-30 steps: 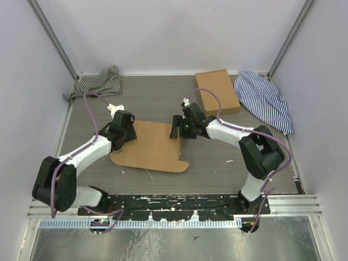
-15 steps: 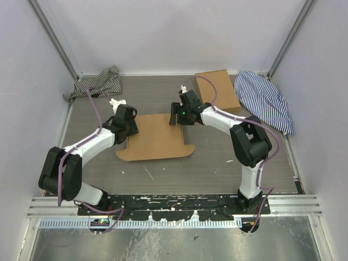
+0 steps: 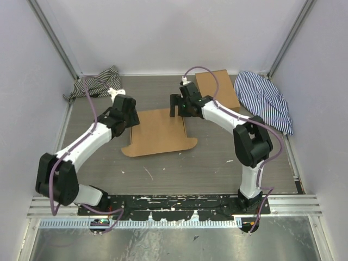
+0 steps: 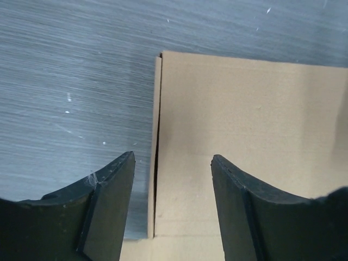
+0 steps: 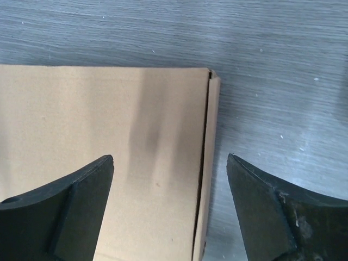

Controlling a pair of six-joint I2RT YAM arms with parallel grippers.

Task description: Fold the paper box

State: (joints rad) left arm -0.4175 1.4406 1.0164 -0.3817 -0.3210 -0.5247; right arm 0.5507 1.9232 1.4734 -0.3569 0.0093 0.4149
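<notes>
Table (image 3: 217, 163): paper box (image 3: 157, 133), smaller box (image 3: 217, 89), striped cloths (image 3: 98, 82) (image 3: 263, 98).

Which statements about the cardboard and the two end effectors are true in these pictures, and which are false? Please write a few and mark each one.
1. The left end effector and the right end effector are both open. True.
2. The right end effector holds the striped blue cloth. False: it holds nothing and is over a corner of the paper box. The cloth lies apart, at the far right.
3. In the left wrist view, an edge of the paper box shows between the fingers. True.
4. The smaller cardboard box stands on the paper box. False: it rests on the table, apart from the paper box.
</notes>
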